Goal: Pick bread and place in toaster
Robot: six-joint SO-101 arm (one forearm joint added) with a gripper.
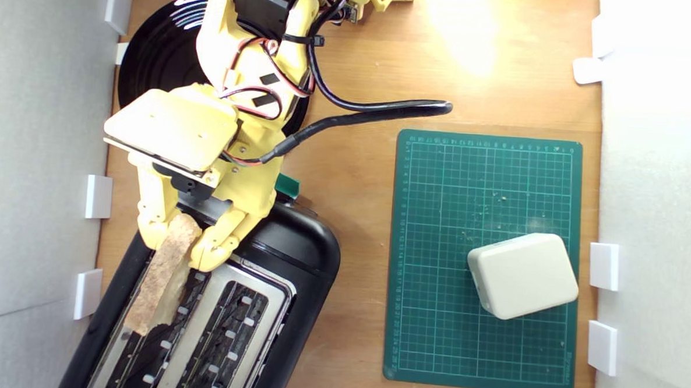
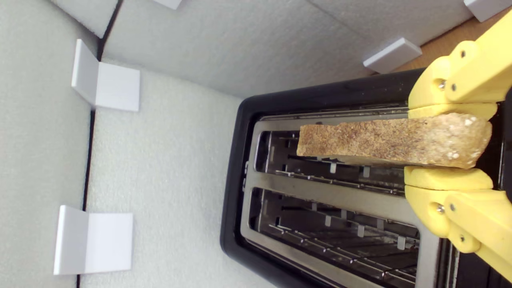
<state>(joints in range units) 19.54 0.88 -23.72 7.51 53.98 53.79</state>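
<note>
The yellow gripper [image 1: 183, 242] pinches the bread [image 1: 161, 276] edge-on by one end; the slice hangs over the toaster's [image 1: 302, 256] slot nearest nine o'clock in the exterior view. A white block [image 1: 522, 276] sits on the green mat [image 1: 437, 233] toward three o'clock.

The toaster [image 1: 296, 256] stands at the table's [image 1: 350, 217] lower-left corner in the exterior view. The bread [image 1: 161, 279] is above its slot nearest the left edge. The cutting mat [image 1: 433, 314] lies by the right edge, carrying the block [image 1: 523, 274]. The plate [image 1: 159, 63] occupies the upper-left corner.

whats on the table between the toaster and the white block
Mostly bare: in the exterior view, a strip of wooden table and then green cutting mat with a few crumbs separate the toaster from the white block.
</note>
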